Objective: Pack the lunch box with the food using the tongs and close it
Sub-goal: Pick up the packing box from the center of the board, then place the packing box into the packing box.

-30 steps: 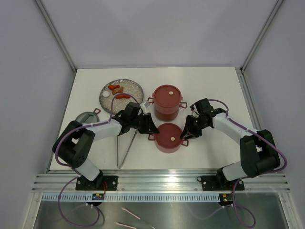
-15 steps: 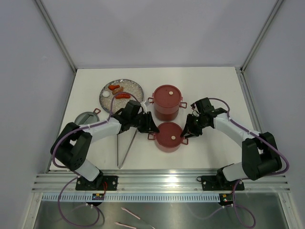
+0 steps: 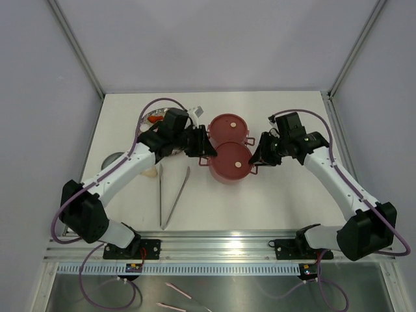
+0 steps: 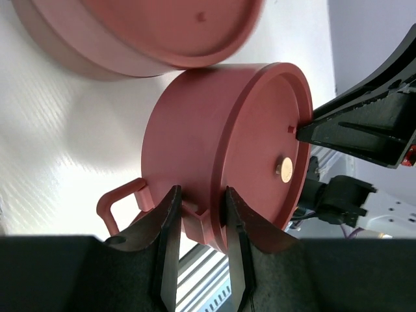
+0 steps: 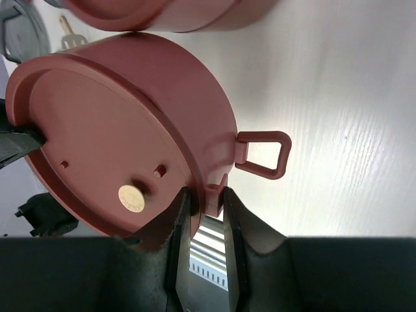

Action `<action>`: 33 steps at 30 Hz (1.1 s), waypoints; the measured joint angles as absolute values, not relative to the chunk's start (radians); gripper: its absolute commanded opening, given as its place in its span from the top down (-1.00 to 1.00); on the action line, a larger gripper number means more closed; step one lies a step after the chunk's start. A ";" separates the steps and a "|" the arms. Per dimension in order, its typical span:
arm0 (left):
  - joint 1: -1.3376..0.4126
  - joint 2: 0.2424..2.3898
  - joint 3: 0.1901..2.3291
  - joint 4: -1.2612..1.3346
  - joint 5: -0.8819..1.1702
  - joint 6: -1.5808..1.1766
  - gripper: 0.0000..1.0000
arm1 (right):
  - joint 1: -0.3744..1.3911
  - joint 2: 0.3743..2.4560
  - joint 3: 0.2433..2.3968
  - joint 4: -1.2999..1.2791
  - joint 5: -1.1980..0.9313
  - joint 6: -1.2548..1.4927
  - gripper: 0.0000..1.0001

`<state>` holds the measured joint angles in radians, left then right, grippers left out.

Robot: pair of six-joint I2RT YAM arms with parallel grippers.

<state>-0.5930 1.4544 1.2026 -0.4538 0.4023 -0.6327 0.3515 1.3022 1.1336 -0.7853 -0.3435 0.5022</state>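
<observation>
While both arms reach in from opposite sides, they hold a round dark-red metal lunch box tier (image 3: 231, 162) between them near the middle of the white table (image 3: 286, 201). A flat red lid with a small brass-coloured stud at its centre caps it. The left gripper (image 4: 198, 221) is clamped on a small bracket on the tier's side wall, just beside a loop handle, its black fingers (image 4: 168, 227) pressed against the bracket from both sides. The right gripper (image 5: 207, 201) is clamped the same way on the matching bracket on the opposite side, next to the other loop handle. From overhead, the held tier's far edge overlaps the near rim of a second dark-red lidded tier (image 3: 229, 125), which stands just behind it. Long, thin, silvery V-shaped metal tongs (image 3: 172, 198) lie flat on the table to the near left, apart from both tiers and untouched. At the far left, a grey speckled round plate (image 3: 145, 123) is mostly hidden under the left arm; one small orange-red piece of food (image 3: 155, 119) shows on it. A grey round disc (image 3: 114, 159) lies by the table's left edge, partly covered by the arm.
</observation>
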 measured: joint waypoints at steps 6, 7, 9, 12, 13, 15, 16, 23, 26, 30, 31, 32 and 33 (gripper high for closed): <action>-0.585 1.458 1.413 -0.580 0.392 -0.598 1.00 | 0.352 1.309 1.355 -0.900 -0.287 0.505 1.00; -0.581 1.464 1.456 -0.598 0.390 -0.591 1.00 | 0.352 1.317 1.396 -0.915 -0.278 0.504 1.00; -0.572 1.481 1.528 -0.614 0.384 -0.571 1.00 | 0.352 1.339 1.463 -0.929 -0.266 0.503 1.00; -0.550 1.520 1.620 -0.642 0.384 -0.548 1.00 | 0.352 1.378 1.533 -0.929 -0.250 0.503 1.00; -0.542 1.531 1.634 -0.643 0.387 -0.546 1.00 | 0.352 1.395 1.553 -0.931 -0.245 0.503 1.00; -0.528 1.550 1.646 -0.641 0.393 -0.546 1.00 | 0.352 1.429 1.589 -0.936 -0.231 0.498 1.00; -0.521 1.562 1.652 -0.641 0.400 -0.546 1.00 | 0.352 1.452 1.611 -0.942 -0.223 0.493 1.00; -0.467 1.661 1.705 -0.624 0.424 -0.554 1.00 | 0.344 1.644 1.802 -0.994 -0.182 0.447 1.00; -0.450 1.710 1.740 -0.603 0.429 -0.556 1.00 | 0.336 1.712 1.875 -1.003 -0.171 0.431 1.00; -0.426 1.761 1.750 -0.565 0.459 -0.569 1.00 | 0.326 1.781 1.942 -1.026 -0.165 0.415 1.00; -0.419 1.776 1.750 -0.556 0.468 -0.574 1.00 | 0.325 1.792 1.948 -1.028 -0.165 0.413 1.00; -0.415 1.787 1.750 -0.550 0.475 -0.575 1.00 | 0.324 1.804 1.956 -1.034 -0.163 0.412 1.00; -0.412 1.797 1.750 -0.546 0.480 -0.577 1.00 | 0.323 1.817 1.961 -1.038 -0.162 0.411 1.00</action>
